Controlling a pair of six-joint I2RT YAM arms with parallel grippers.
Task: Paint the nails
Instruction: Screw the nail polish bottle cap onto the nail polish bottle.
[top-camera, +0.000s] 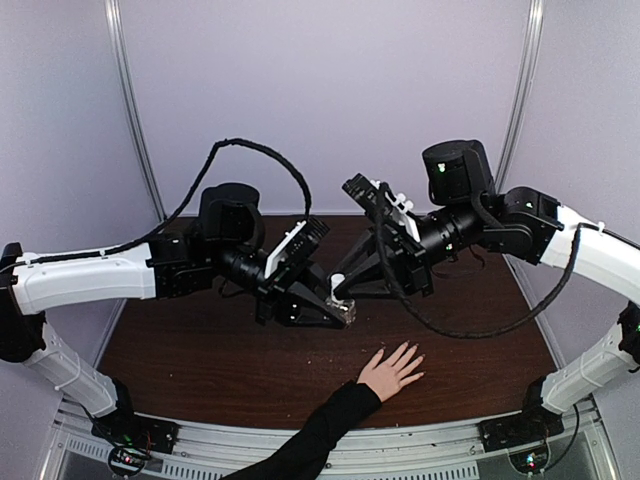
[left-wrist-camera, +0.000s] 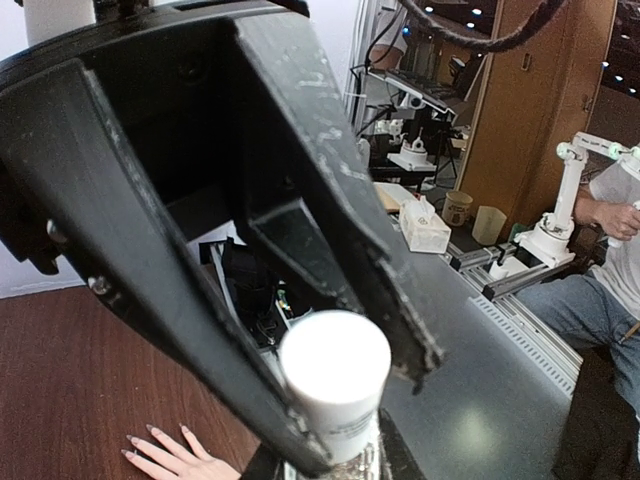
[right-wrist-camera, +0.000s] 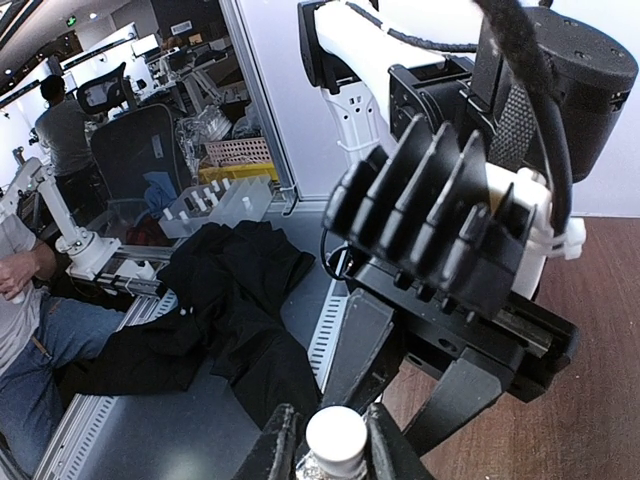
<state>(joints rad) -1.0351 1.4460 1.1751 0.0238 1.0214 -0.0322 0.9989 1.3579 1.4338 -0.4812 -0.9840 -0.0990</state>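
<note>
A light-skinned hand (top-camera: 388, 372) in a black sleeve lies flat on the brown table near the front, fingers spread. The nails (top-camera: 412, 352) point toward the back right and show small and pale in the left wrist view too, nails (left-wrist-camera: 150, 431). Just behind the hand, a small clear glass bottle (top-camera: 343, 312) is held up in the air with my left gripper (top-camera: 336, 316) shut on its body. Its white cap (left-wrist-camera: 335, 380) rises between the left fingers. My right gripper (right-wrist-camera: 336, 452) comes from the right, its fingers (right-wrist-camera: 281, 448) pressed against both sides of the white cap (right-wrist-camera: 336, 437).
Both arms meet over the middle of the table (top-camera: 200, 360), their cables looping above it. The hand's forearm (top-camera: 310, 440) crosses the near edge between the arm bases. Pale booth walls stand on three sides.
</note>
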